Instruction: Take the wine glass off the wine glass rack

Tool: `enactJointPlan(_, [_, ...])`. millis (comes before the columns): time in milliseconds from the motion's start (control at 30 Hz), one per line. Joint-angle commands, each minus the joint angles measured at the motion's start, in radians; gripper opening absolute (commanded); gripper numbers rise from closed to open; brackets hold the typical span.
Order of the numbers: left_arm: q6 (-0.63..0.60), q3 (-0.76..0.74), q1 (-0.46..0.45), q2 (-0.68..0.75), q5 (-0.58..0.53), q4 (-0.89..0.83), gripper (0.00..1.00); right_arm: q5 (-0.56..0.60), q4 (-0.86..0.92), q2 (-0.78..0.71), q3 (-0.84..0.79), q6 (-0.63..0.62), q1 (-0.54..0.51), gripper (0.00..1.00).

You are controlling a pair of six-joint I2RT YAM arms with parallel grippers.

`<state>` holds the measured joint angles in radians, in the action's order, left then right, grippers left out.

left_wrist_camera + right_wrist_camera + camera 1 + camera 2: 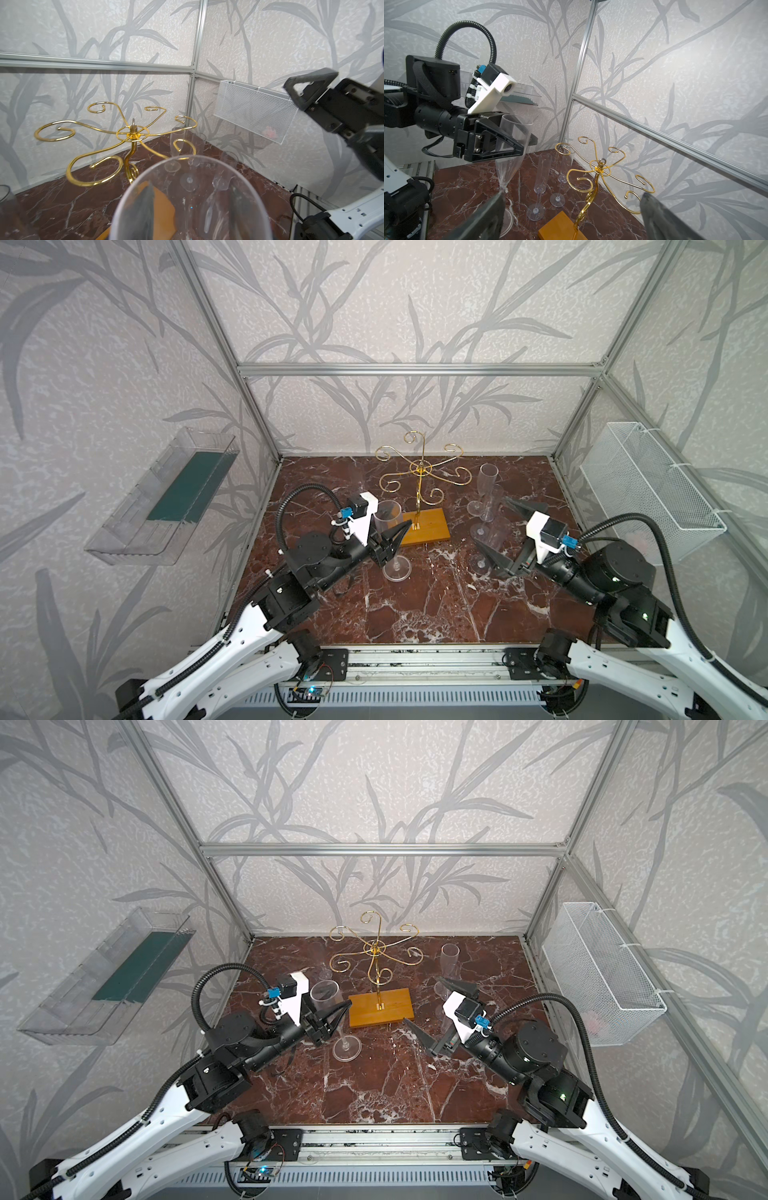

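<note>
Right wrist view shows left gripper (529, 144) clamping the wine glass (517, 129)

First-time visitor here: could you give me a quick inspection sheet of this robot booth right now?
Surface: red-brown marbled table with white veins.
Job's things: wine glass rack, every curl empty; wine glass upright in the left gripper.
Clutter: clear flutes standing right of the rack.
Grippers: left gripper shut on the glass bowl; right gripper wide open, empty.
Cables: black hoses loop above both wrists.
Surroundings: leaf-print walls, clear tray on one, white mesh basket opposite.
</note>
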<state>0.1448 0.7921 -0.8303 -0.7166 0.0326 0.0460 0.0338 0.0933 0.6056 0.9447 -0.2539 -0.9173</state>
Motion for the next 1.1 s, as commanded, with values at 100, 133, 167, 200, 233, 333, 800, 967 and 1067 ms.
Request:
enactJointPlan(100, [-0.015,-0.175,0.0,0.12,-0.216,0.118,0.49,0.102,0.052,-0.064,-0.018,-0.022,-0.005,0.99])
enactJointPlan(133, [-0.018,-0.206,0.001,0.138,-0.24,0.138,0.49,0.111,0.058,-0.075,-0.023,-0.02,-0.004,0.99])
enactJointPlan(167, [-0.021,-0.233,0.001,0.152,-0.259,0.152,0.49,0.119,0.062,-0.084,-0.026,-0.019,-0.004,0.99])
enactJointPlan(200, [-0.031,-0.268,0.0,0.167,-0.281,0.168,0.49,0.128,0.067,-0.094,-0.027,-0.017,-0.004,0.99])
enactJointPlan(233, [-0.04,-0.3,0.0,0.181,-0.303,0.195,0.49,0.136,0.073,-0.099,-0.029,-0.017,-0.005,0.99])
enactJointPlan(333, [-0.065,-0.386,0.001,0.212,-0.348,0.256,0.49,0.15,0.097,-0.11,-0.027,-0.013,-0.005,0.99])
enactJointPlan(800, [-0.143,-0.621,0.005,0.036,-0.517,0.693,0.49,0.181,0.11,-0.112,-0.056,0.016,-0.005,0.99])
enactJointPlan(967, [-0.147,-0.612,0.01,-0.108,-0.533,0.798,0.49,0.19,0.109,-0.11,-0.054,0.024,-0.004,0.99])
enactJointPlan(1067, [-0.163,-0.604,0.015,-0.181,-0.536,0.871,0.49,0.186,0.114,-0.105,-0.043,0.022,-0.004,0.99])
